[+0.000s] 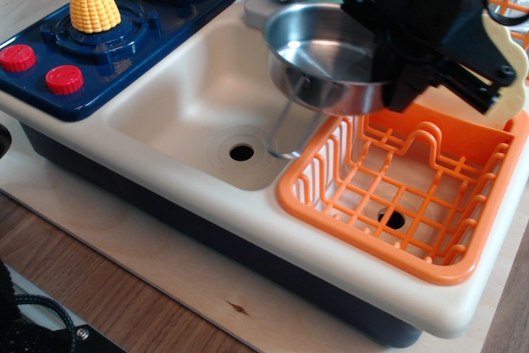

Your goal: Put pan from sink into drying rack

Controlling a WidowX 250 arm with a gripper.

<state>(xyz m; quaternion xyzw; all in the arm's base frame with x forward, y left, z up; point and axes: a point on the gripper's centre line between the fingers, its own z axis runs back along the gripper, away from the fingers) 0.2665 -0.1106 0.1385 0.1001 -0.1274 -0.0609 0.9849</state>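
The black gripper (413, 80) pinches the rim of the round, shiny steel pan (326, 55), holding it in the air above the left edge of the orange plastic drying rack (388, 196). The pan's thin wire loop handle hangs down over the smooth cream sink (190, 105), left of the grid-floored rack.

Bright, even light; soft shadows; slightly blurred gripper (438, 80).

A pale wooden surface (99, 241) crosses the lower left of the frame, and the cream toy counter (248, 212) with its navy base rests directly on it.
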